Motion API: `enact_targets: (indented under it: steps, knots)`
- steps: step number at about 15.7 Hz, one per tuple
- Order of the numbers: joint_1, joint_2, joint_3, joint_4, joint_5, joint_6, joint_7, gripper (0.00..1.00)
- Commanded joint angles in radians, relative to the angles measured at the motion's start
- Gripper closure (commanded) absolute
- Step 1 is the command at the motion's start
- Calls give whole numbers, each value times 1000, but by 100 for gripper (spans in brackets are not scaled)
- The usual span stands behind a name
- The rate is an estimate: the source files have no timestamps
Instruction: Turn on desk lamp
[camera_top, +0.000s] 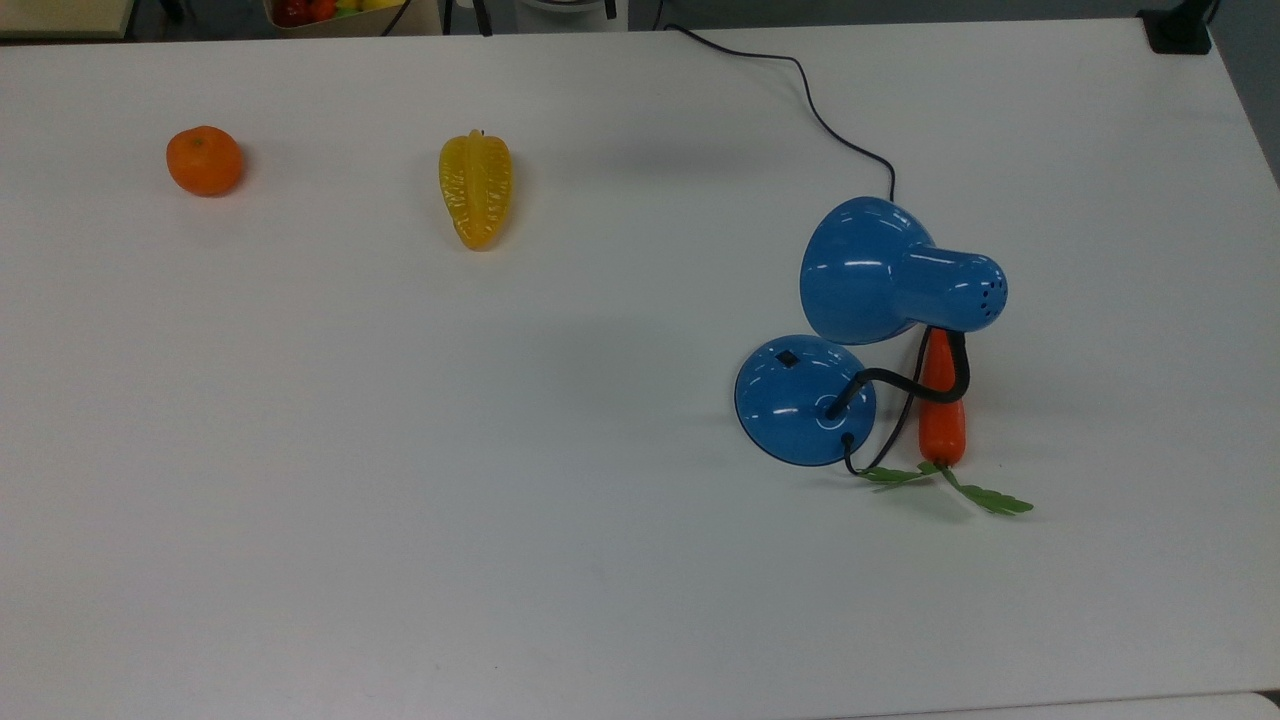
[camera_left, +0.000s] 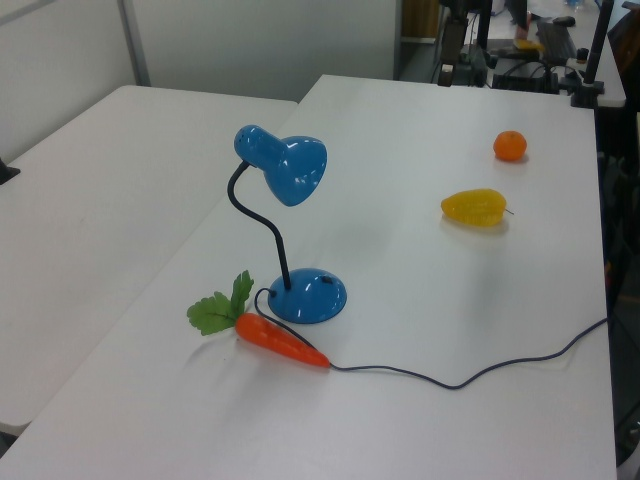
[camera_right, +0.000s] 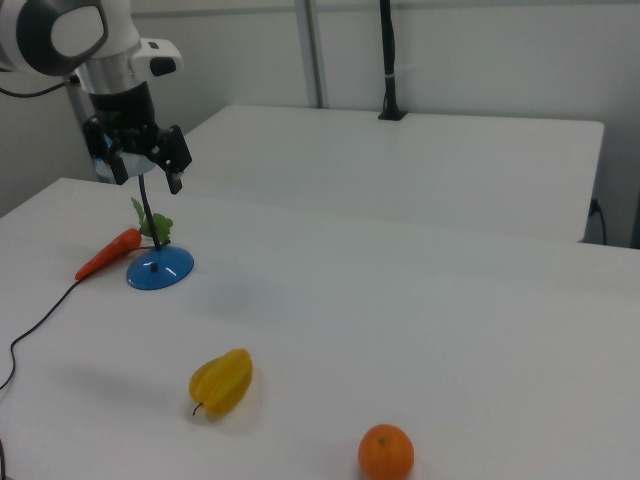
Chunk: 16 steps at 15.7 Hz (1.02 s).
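A blue lamp stands on the white desk, its round base just beside a toy carrot, with the cord trailing off across the desk. In the right view my hand hangs above the base, fingers spread apart, holding nothing. I judge the lamp light, glossy and prone to slide; its bendy neck gives no firm hold. A straight-down press on the small black switch looks safest.
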Motion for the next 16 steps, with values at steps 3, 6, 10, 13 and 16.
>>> enact_targets:
  steps: [3,6,10,13,16]
  knots:
    - [13,10,-9,-5,-8,13,6,0]
    - [12,11,-9,-7,-8,15,2,0]
    - [13,10,-9,-5,-8,15,-5,0]
    - [13,10,-9,-5,-5,15,0,0]
    - [13,10,-9,-4,-6,16,-3,0]
